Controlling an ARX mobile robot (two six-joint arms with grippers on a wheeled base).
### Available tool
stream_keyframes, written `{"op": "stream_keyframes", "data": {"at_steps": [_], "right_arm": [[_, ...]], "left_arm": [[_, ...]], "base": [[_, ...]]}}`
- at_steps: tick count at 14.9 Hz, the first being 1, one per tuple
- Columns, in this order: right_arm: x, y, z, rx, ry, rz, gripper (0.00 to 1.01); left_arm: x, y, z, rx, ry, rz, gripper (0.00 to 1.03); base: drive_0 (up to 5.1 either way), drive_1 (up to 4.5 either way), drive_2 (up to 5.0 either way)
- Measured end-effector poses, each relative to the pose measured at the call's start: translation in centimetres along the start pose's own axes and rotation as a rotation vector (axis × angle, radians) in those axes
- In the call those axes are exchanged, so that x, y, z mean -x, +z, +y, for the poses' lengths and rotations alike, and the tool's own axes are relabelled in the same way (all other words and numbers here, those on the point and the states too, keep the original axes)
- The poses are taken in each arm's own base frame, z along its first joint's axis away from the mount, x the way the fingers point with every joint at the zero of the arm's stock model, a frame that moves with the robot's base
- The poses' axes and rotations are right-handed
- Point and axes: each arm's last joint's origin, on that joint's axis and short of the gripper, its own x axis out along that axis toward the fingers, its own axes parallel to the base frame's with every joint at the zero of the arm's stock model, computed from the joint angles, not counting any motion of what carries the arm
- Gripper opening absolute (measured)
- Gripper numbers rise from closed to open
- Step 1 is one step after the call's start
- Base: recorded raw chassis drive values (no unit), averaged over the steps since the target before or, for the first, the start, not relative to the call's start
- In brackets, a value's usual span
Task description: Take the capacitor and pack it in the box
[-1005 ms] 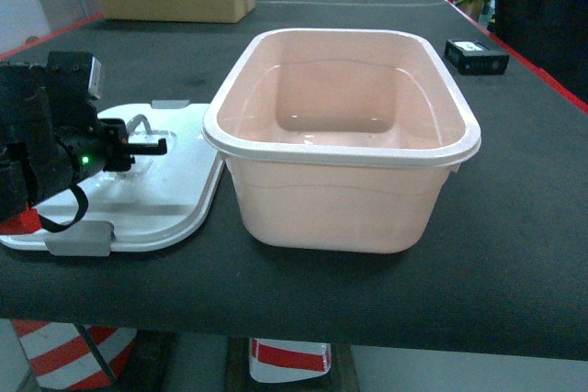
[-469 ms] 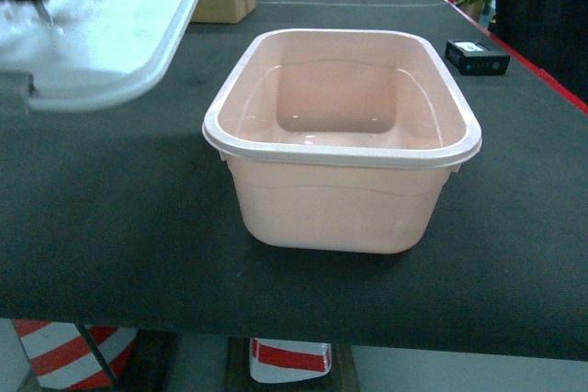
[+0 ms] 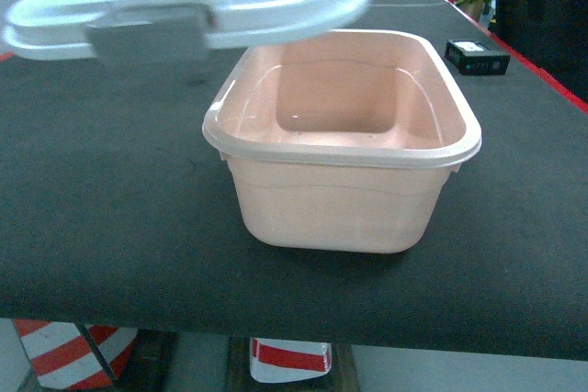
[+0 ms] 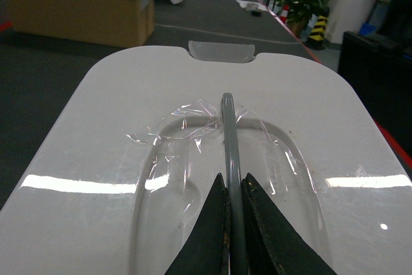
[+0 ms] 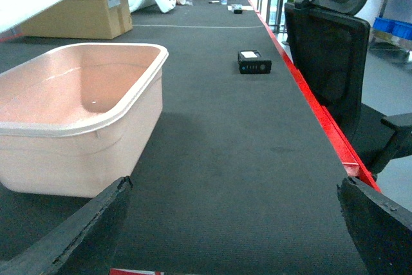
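Dark matted surface, carrying all items shown. Box: a pale peach-pink plastic tub with rounded corners and a white rim, standing upright and open near the middle of the surface; its interior appears empty, and no capacitor can be made out in any view. By its thin walls the tub is judged light and somewhat flexible, with a smooth, probably slippery finish; the rim is the stiffest part and the natural place to take hold.

Lid: white, with a grey latch at its near edge, held in the air above and to the left of the box, overlapping its far left corner in the head view and not touching it. It is judged light but broad, so a hold at one point would let it tilt or swing. The grey handle along its centre is the sensible grasp point; loose clear film around it may make the grip less sure.

Left end effector: closed tightly on the handle, fingers pinching it from either side.

Right end effector: spread wide, holding nothing, in front of the surface's near edge, to the right of the box.

Small black device: on the surface, well apart from the box, beyond it to the right.
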Motion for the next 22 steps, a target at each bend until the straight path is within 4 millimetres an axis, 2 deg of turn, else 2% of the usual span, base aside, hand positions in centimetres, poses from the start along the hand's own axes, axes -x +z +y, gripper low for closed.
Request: {"op": "stream_keyframes", "data": {"at_steps": [1,3,4,6,7,11,18,22], "right_arm": [[0.0,0.0,0.0,0.0,0.0,0.0,0.98],[0.0,0.0,0.0,0.0,0.0,0.0,0.98],[0.0,0.0,0.0,0.0,0.0,0.0,0.98],[0.0,0.0,0.0,0.0,0.0,-0.001,0.98],[0.0,0.0,0.0,0.0,0.0,0.0,0.98],[0.0,0.0,0.0,0.0,0.0,-0.001,0.98],[0.0,0.0,0.0,0.0,0.0,-0.001,0.98],[0.0,0.0,0.0,0.0,0.0,-0.001,0.98]], "left_arm": [[-0.1,-1.0,-3.2,-0.002,-0.018,0.005,0.02],[-0.1,-1.4,-4.5,-0.003,-0.023,0.009,0.02],[-0.1,-2.1,-6.0,-0.006,-0.03,0.02,0.02],[-0.5,-4.8,-10.0,-0.033,-0.023,0.06,0.02],[-1.1,-5.6,-10.9,-0.043,-0.002,0.068,0.02],[-3.5,-7.7,-11.5,-0.064,0.103,0.098,0.02],[-5.7,-6.1,-9.7,-0.098,0.048,0.14,0.02],[-6.0,-7.1,-9.6,-0.127,0.032,0.173,0.02]], "base": [[0.0,0.0,0.0],[0.0,0.0,0.0],[0.0,0.0,0.0],[0.0,0.0,0.0],[0.0,0.0,0.0],[0.0,0.0,0.0],[0.0,0.0,0.0],[0.0,0.0,0.0]]}}
